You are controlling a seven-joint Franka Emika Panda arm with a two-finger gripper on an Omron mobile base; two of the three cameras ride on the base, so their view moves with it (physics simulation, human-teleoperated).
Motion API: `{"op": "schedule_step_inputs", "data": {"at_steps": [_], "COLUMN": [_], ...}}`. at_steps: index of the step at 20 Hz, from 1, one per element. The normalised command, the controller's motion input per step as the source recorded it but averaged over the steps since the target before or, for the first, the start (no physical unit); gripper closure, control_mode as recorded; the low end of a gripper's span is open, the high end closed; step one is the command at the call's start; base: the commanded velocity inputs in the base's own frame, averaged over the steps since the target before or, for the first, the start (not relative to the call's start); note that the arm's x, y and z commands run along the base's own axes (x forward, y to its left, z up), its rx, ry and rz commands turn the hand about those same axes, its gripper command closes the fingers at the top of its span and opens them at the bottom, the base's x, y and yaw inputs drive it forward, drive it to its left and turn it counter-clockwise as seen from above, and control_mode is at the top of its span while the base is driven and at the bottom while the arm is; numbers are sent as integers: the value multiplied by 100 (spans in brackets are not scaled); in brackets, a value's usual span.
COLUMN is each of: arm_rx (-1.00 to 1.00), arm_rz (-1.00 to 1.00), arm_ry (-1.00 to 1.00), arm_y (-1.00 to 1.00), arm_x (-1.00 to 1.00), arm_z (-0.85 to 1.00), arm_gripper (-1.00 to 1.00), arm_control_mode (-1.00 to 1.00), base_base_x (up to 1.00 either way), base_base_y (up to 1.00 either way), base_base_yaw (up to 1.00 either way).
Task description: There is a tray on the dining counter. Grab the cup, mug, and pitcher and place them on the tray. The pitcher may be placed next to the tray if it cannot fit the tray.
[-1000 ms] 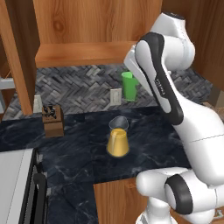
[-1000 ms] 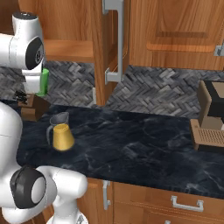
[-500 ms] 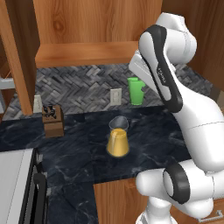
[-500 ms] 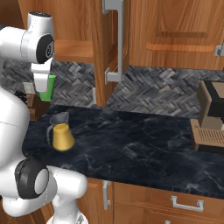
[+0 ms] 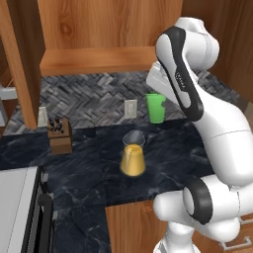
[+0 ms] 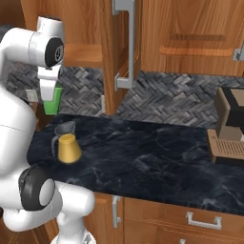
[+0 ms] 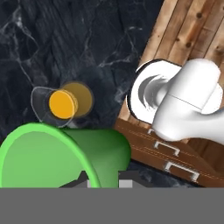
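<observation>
My gripper (image 5: pixel 155 96) is shut on the rim of the bright green cup (image 5: pixel 156 108), which hangs in the air above the back of the black wall counter (image 5: pixel 89 163). From the right base the cup (image 6: pixel 51 101) hangs under the hand, gripper (image 6: pixel 49 91) at its top. Looking down along the hand, the cup (image 7: pixel 61 153) sits between my fingertips, gripper (image 7: pixel 105 180). The glass pitcher (image 5: pixel 133 155) with yellow-orange liquid stands on the counter in front of the cup, also pitcher (image 6: pixel 67 145) and pitcher (image 7: pixel 61 104). The tray, mug and dining counter are out of view.
A knife block (image 5: pixel 60 134) stands at the left of the counter, a wall outlet (image 5: pixel 130 107) behind the pitcher. A stove (image 5: pixel 15 212) is at the lower left. A coffee machine (image 6: pixel 231 126) stands far right. An open cabinet door (image 6: pixel 125 47) hangs above the counter.
The arm has swung the held cup to the right and slightly lower over the counter. The pitcher has stayed where it was.
</observation>
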Motion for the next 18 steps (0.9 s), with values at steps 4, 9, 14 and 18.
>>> {"op": "schedule_step_inputs", "data": {"at_steps": [4,9,14,18], "arm_rx": [0,0,0,0], "arm_rz": [0,0,0,0], "arm_ry": [0,0,0,0], "arm_y": [0,0,0,0], "arm_x": [0,0,0,0], "arm_z": [0,0,0,0], "arm_gripper": [100,100,100,100], "arm_control_mode": [100,100,100,100], "base_base_x": [-77,-81,-67,-21], "base_base_y": [-16,-32,-35,-42], "base_base_yaw": [0,0,0,0]}}
